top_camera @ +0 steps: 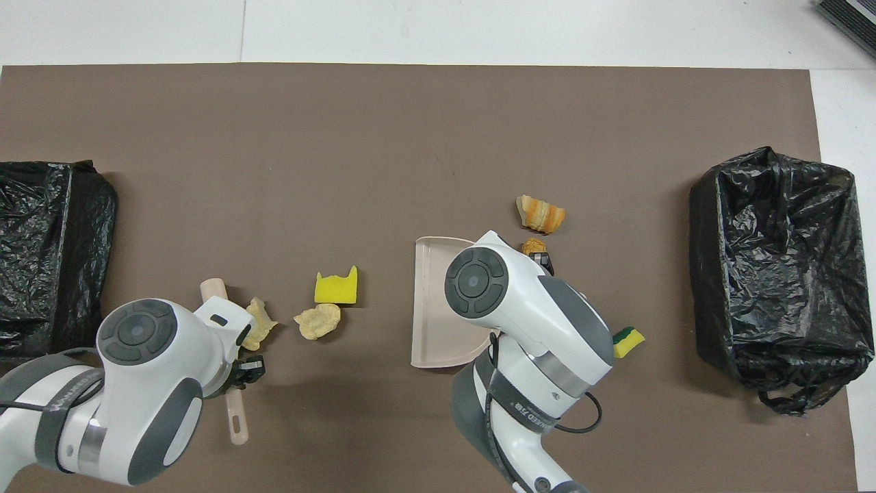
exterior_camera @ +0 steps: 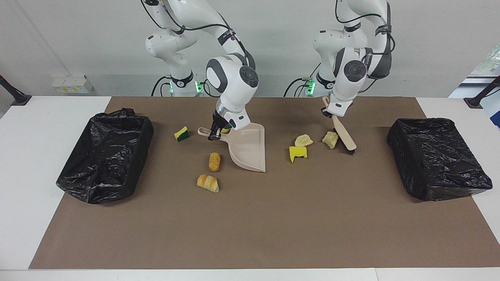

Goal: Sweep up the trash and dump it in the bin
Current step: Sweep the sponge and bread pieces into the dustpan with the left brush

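On the brown mat (exterior_camera: 250, 226) of the table (exterior_camera: 23, 164) we see the left gripper (exterior_camera: 331, 111) with fingers clenched on a brush (exterior_camera: 343, 134), whose bristles touch a pale cream lump (exterior_camera: 330, 139). Toward the right arm's end, the right gripper (exterior_camera: 215, 132) grasps the handle of the dustpan (exterior_camera: 246, 150), which lies on the mat. Other trash is scattered near it: a yellow sponge chunk (exterior_camera: 297, 153), a bread-like piece (exterior_camera: 208, 183).
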